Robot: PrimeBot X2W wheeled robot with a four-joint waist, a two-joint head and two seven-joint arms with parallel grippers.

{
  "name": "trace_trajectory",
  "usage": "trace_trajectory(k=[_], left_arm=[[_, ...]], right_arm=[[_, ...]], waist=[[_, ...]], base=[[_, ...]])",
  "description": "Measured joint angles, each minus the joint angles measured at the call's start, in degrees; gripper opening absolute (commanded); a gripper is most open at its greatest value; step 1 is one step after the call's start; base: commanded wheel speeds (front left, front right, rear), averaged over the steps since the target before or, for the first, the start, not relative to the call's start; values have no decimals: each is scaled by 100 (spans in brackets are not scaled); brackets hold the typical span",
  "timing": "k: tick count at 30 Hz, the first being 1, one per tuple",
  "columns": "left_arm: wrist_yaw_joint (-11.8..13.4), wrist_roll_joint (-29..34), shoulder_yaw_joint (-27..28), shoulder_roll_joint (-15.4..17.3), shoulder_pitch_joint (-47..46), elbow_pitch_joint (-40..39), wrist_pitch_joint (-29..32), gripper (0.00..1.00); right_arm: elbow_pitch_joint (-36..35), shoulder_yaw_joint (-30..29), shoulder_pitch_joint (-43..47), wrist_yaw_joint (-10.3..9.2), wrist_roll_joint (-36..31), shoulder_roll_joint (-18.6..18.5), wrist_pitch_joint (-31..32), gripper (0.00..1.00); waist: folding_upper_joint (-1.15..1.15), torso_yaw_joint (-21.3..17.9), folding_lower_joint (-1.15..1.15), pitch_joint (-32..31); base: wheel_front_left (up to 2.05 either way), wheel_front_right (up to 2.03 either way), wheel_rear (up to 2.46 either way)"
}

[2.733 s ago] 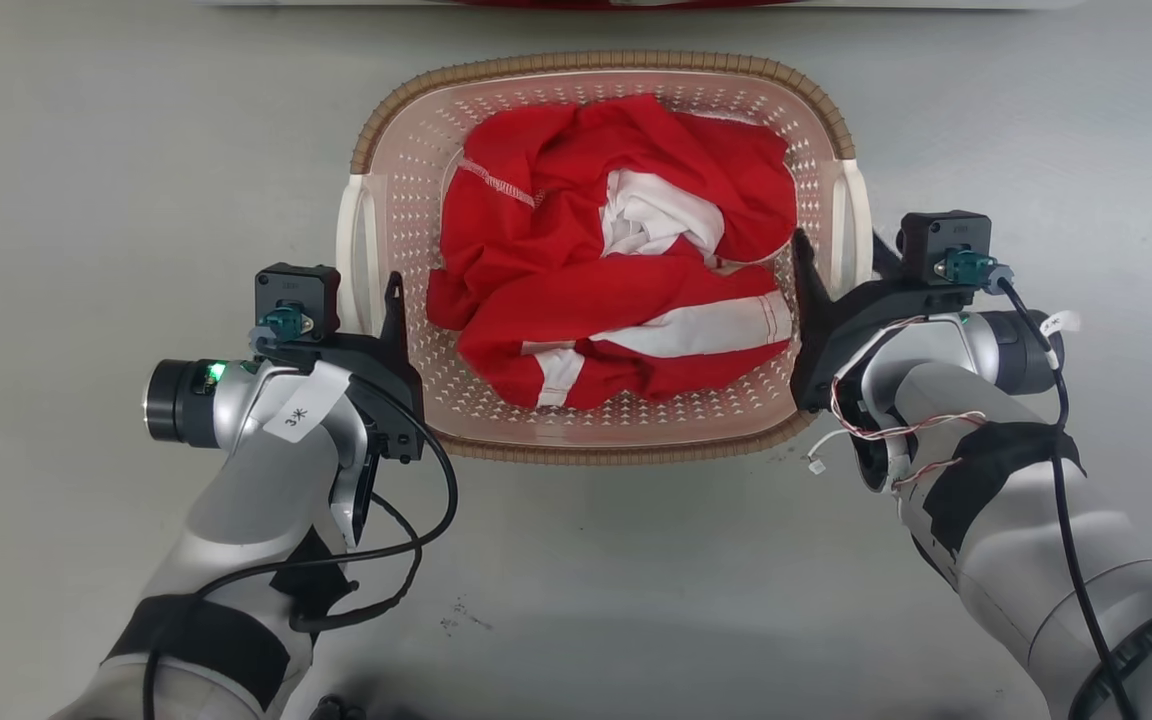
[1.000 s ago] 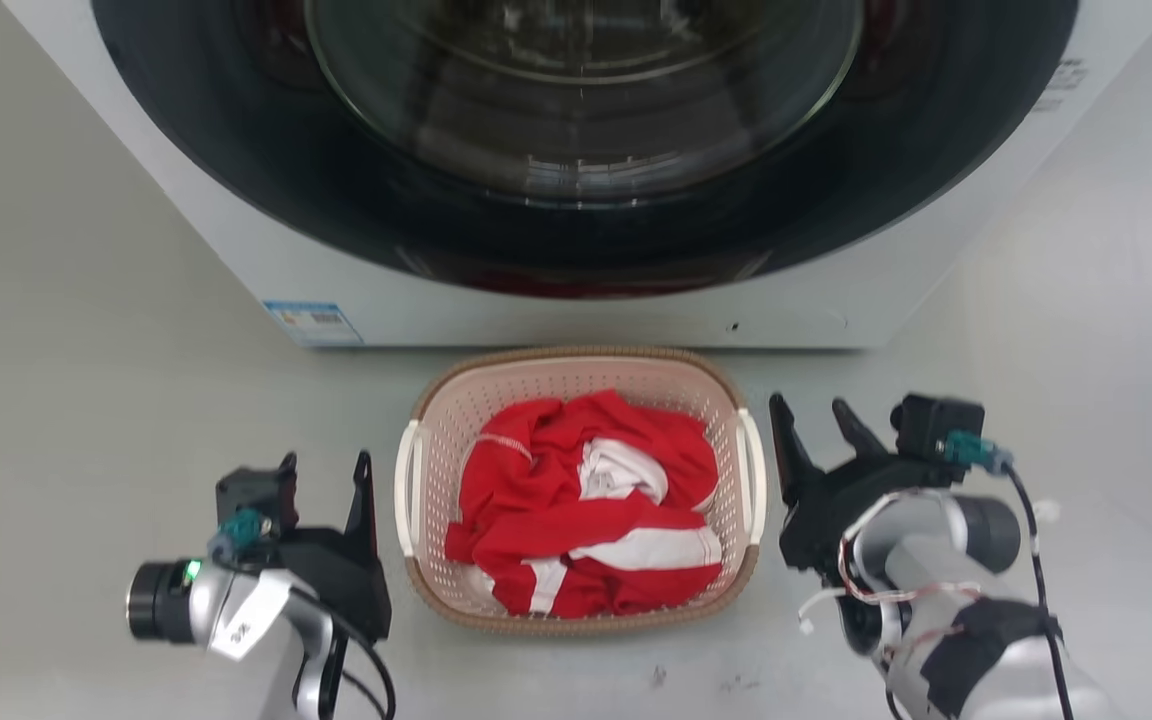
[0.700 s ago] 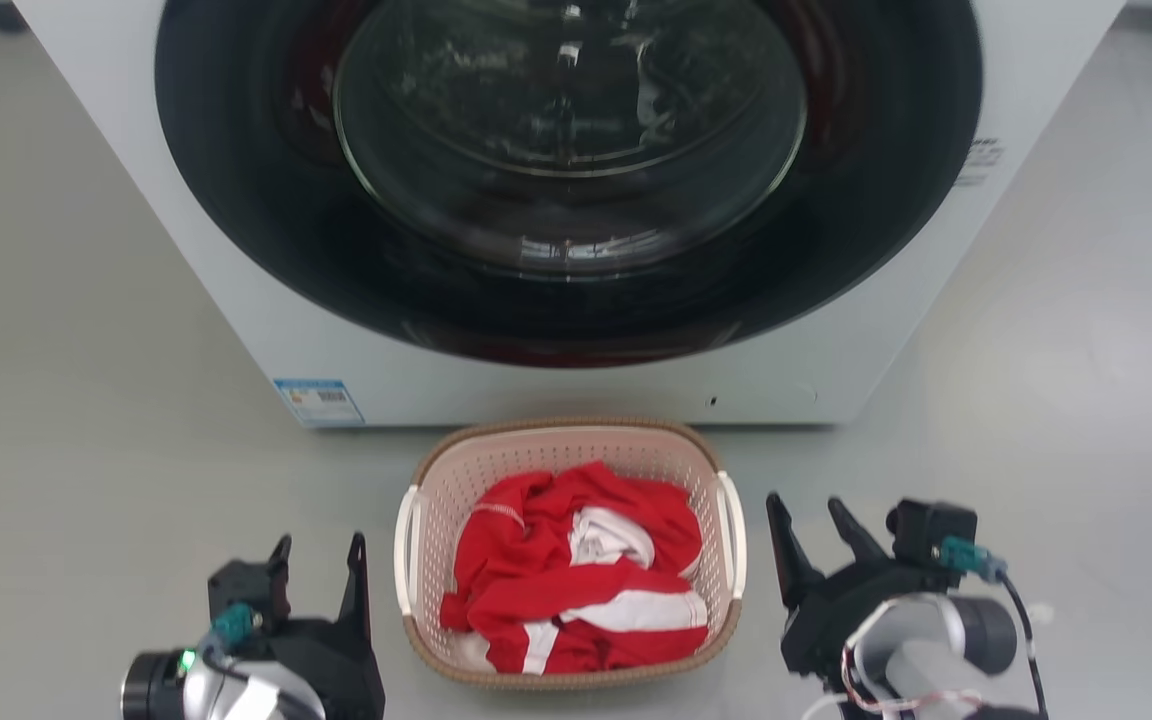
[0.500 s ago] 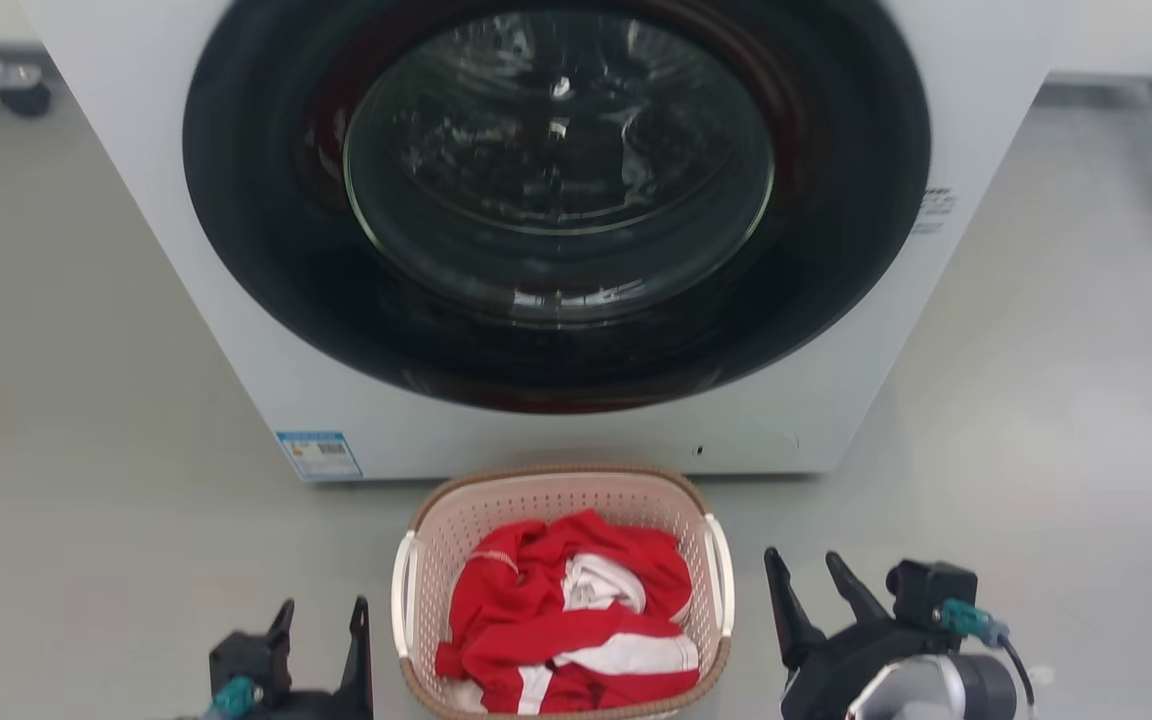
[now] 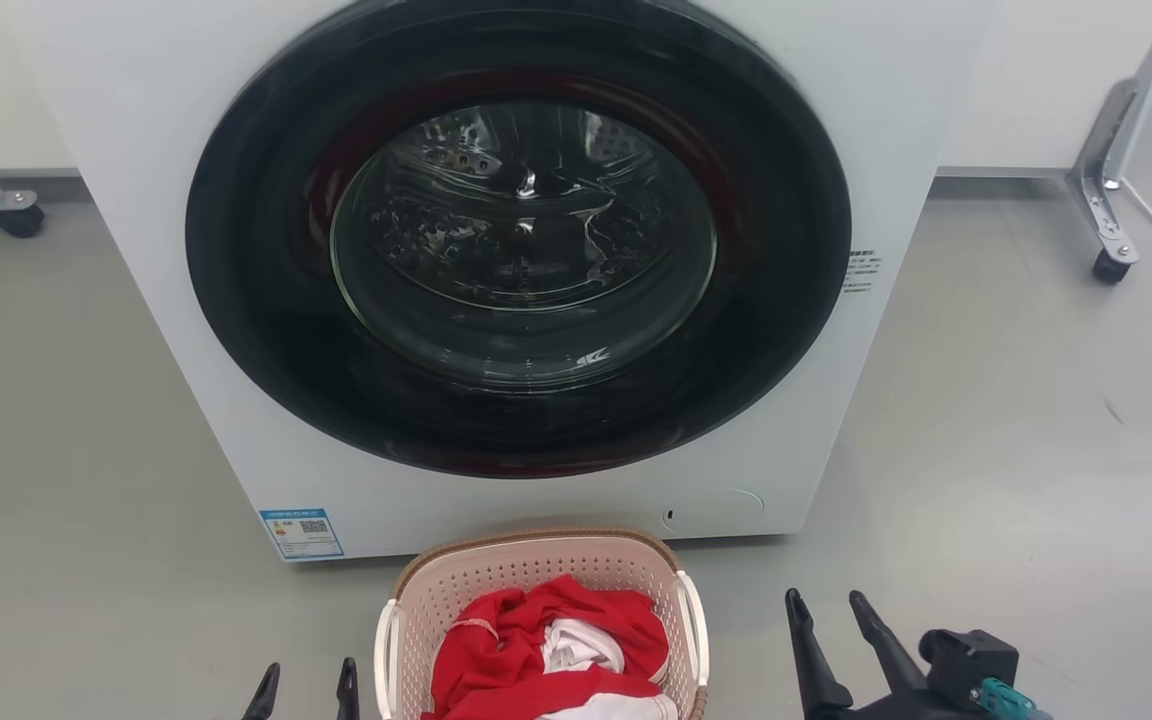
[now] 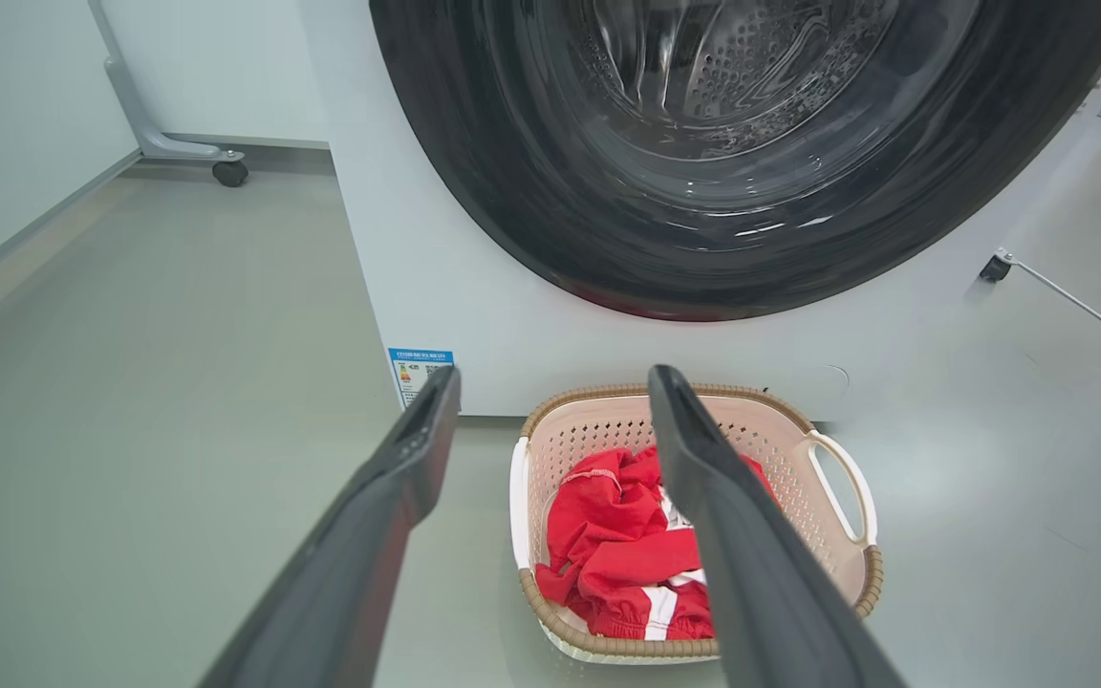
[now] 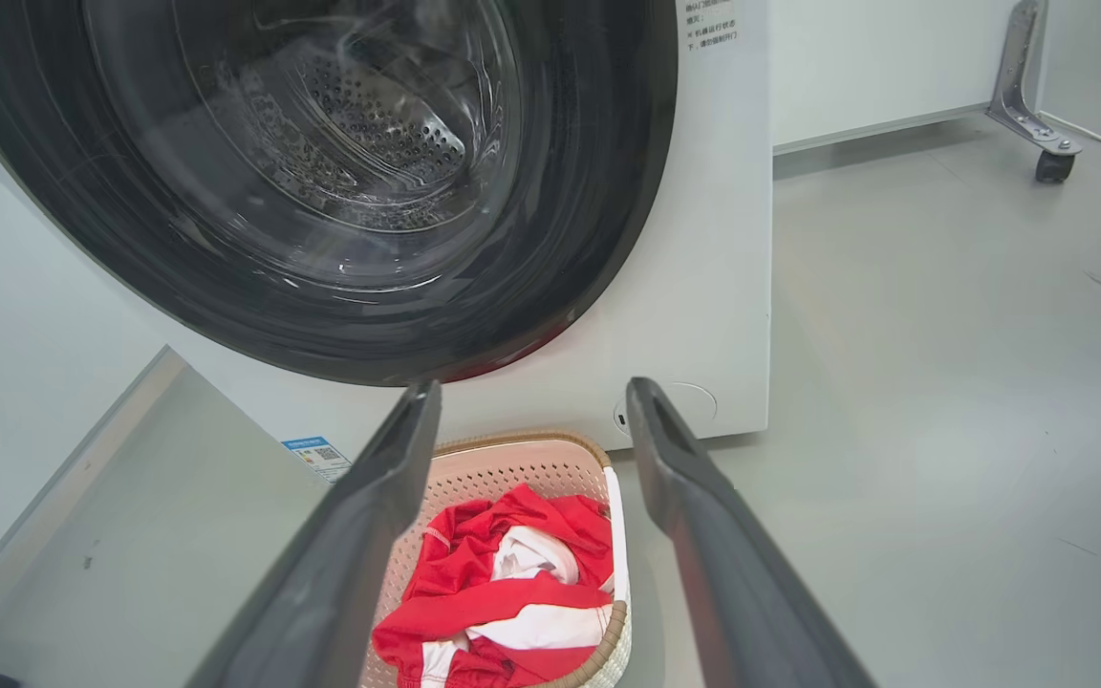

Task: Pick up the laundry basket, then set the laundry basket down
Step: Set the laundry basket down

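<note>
Grey floor (image 5: 996, 420): one washer (image 5: 521, 270), one laundry basket (image 5: 528, 577)

Bright, even light; glare on the washer glass (image 5: 526, 240); wide-angle distortion in wrist views.

The washer (image 5: 516, 270) fills the upper middle of the head view, standing on the floor (image 5: 1016, 450). The basket (image 5: 536, 541) sits at bottom centre, just before it, with clothes (image 5: 546, 655) in it. The left gripper (image 5: 307, 668) is beside the basket's left, the right gripper (image 5: 824, 597) beside its right, neither touching it.
</note>
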Motion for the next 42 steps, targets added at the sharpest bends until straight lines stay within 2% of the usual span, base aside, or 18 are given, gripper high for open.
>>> trace_trajectory(k=[8, 16, 31, 42], left_arm=[[5, 172, 337, -66, 426, -632, 0, 100], [5, 430, 524, -174, 556, -1027, -1, 100], [5, 847, 725, -253, 720, -1413, -1, 100], [5, 1049, 753, -333, 722, -1552, -1, 100]], right_arm=[[-654, -579, 531, -1, -552, 4, -1, 100], [-1009, -896, 764, -1, -959, 130, -1, 100], [-1348, -1245, 989, -1, -1452, 296, -1, 100], [-1424, -1374, 1040, -1, -1573, 363, -1, 100]], waist=[[1, -79, 1, -26], [1, -108, 1, -5], [1, -127, 1, 20], [1, -114, 1, 53]], base=[[0, 0, 0], [0, 0, 0], [0, 0, 0], [0, 0, 0]])
